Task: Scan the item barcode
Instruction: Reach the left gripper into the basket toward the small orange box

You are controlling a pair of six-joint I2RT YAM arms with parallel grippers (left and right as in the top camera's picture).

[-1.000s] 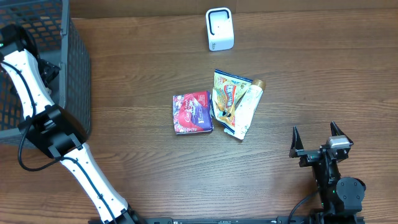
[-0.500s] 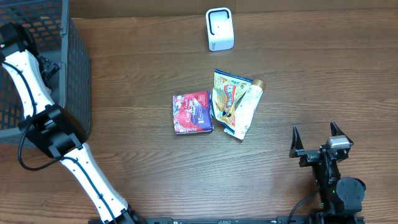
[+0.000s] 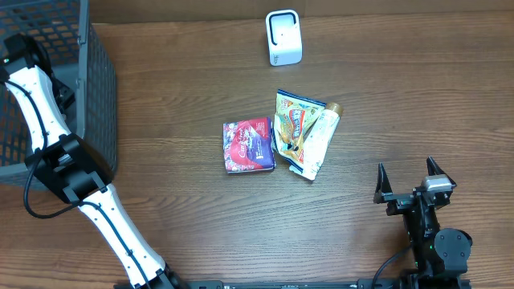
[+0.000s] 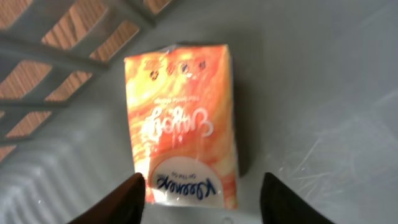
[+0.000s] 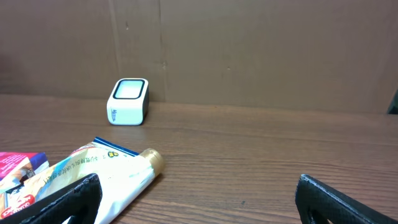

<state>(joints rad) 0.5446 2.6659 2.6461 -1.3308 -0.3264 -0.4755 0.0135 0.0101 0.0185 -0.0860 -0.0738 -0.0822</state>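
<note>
Left gripper (image 4: 202, 200) hangs inside the dark grey plastic mesh basket (image 3: 100, 80), fingers apart astride a flat orange rectangular packet (image 4: 180, 118), while the right gripper (image 3: 405, 168) rests wide open over the brown wooden table (image 3: 201, 217)

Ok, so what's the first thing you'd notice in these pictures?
Probably the bright orange packet lying in the mesh basket at the far left, with the left gripper straddling its end. Then the colourful cluster in the middle: a red packet, a yellow pouch and a white tube.
</note>
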